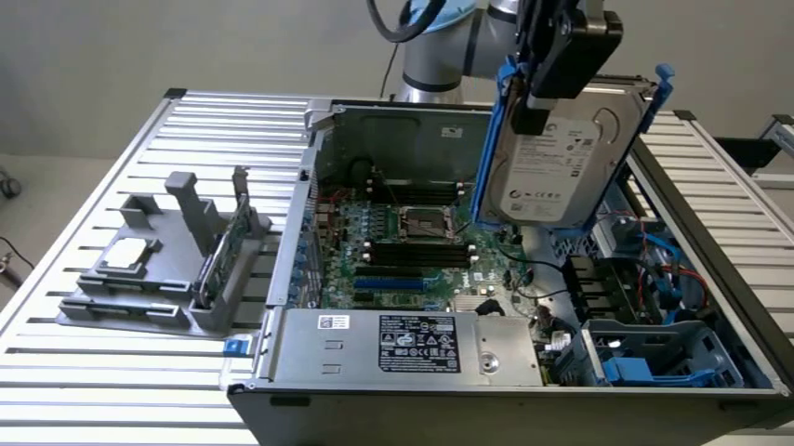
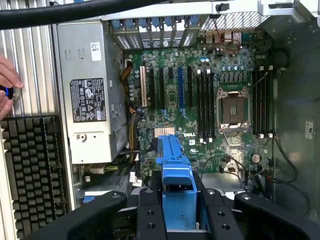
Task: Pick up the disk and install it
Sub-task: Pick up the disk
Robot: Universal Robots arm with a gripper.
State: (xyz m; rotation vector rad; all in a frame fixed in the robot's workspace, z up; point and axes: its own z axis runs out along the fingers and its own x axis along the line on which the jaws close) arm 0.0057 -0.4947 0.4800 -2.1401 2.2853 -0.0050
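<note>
The disk (image 1: 552, 158), clamped by its blue frame in the closed gripper (image 1: 546, 93), hangs on edge over the open computer case (image 1: 372, 409) in the exterior view. It is above the motherboard (image 1: 410, 246) and well apart from the drive bay (image 1: 645, 358), which holds a blue carrier. The carry looks to need a firm grip and a frame kept clear of loose cables. In the wrist view, the fingers (image 2: 150, 215) pinch the frame. The power supply (image 2: 87, 95) fills one side of the case, and a person's hand (image 2: 7, 85) rests outside it, near a keyboard (image 2: 35, 170).
</note>
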